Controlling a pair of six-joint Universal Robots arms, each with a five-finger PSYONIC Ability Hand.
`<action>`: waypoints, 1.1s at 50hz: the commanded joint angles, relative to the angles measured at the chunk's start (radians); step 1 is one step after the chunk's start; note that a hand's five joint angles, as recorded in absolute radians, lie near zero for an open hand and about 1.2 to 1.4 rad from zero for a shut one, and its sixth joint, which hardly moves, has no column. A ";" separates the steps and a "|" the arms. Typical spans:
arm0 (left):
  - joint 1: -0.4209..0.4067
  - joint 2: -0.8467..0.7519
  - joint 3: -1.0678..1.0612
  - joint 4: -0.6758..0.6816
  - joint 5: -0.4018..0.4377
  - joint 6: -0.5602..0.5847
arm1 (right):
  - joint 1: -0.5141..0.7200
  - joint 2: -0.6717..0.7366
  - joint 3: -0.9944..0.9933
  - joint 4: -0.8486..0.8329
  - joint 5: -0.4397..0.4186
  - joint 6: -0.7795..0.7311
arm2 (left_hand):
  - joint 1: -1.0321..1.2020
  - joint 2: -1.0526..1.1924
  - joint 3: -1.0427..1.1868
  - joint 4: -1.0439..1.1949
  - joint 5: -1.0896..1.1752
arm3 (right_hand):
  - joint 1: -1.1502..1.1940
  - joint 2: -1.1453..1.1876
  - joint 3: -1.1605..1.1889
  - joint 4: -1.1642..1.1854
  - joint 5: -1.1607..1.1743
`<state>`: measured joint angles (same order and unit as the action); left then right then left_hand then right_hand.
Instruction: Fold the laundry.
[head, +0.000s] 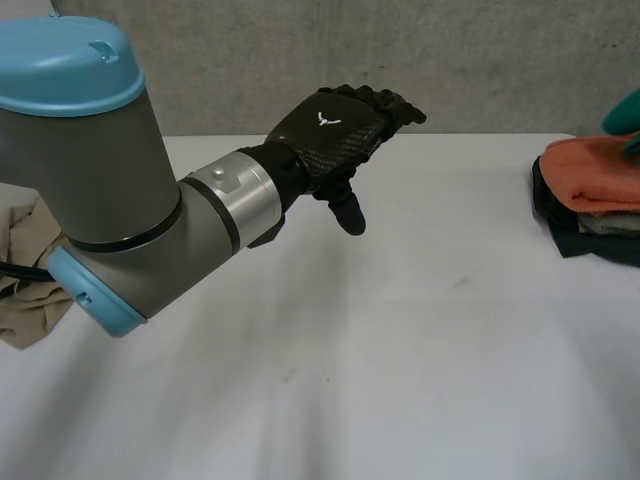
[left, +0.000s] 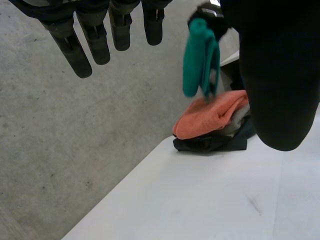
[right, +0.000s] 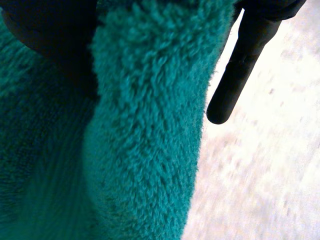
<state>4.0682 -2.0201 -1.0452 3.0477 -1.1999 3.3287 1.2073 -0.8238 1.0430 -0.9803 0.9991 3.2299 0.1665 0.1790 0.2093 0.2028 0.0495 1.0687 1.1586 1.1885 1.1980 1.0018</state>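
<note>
A green towel (left: 200, 55) hangs folded over from my right hand (left: 204, 11), which is shut on its top edge, just above the pile of folded laundry. In the right wrist view the green towel (right: 140, 125) lies against the palm of the right hand (right: 45, 25), with one finger (right: 240, 65) straight beside it. An orange cloth (head: 590, 172) tops the pile, over a black garment (head: 570, 238), at the table's right edge. A bit of the green towel (head: 626, 112) shows above it. My left hand (head: 335, 125) hovers open over the back middle of the table, holding nothing.
A crumpled beige cloth (head: 28, 285) lies at the table's left edge, partly behind my left arm (head: 110, 200). A grey wall (head: 480, 60) runs behind the white table (head: 400, 350). The pile, orange cloth (left: 215, 112) on top, sits near that back edge.
</note>
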 joint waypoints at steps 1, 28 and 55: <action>0.000 0.003 -0.001 -0.001 -0.023 0.000 | 0.052 0.072 -0.172 -0.012 0.088 0.034 | 0.008 -0.004 -0.035 -0.028 -0.049 | 0.328 0.238 0.208 0.198 0.220; -0.014 -0.017 -0.013 0.000 -0.026 -0.005 | 0.087 0.115 -0.023 -0.152 0.056 -0.045 | 0.008 -0.004 -0.035 -0.028 -0.049 | 0.328 0.238 0.208 0.198 0.220; -0.008 -0.037 -0.032 0.014 -0.027 -0.009 | 0.086 0.210 0.141 -0.133 0.101 -0.139 | 0.008 -0.004 -0.035 -0.028 -0.049 | 0.328 0.238 0.208 0.198 0.220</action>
<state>4.0603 -2.0558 -1.0562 3.0621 -1.2275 3.3211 1.3520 -0.5853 1.0270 -1.1127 1.1747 3.1582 0.1666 0.1790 0.2093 0.2029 0.0495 1.0687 1.1586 1.1885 1.1983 1.0018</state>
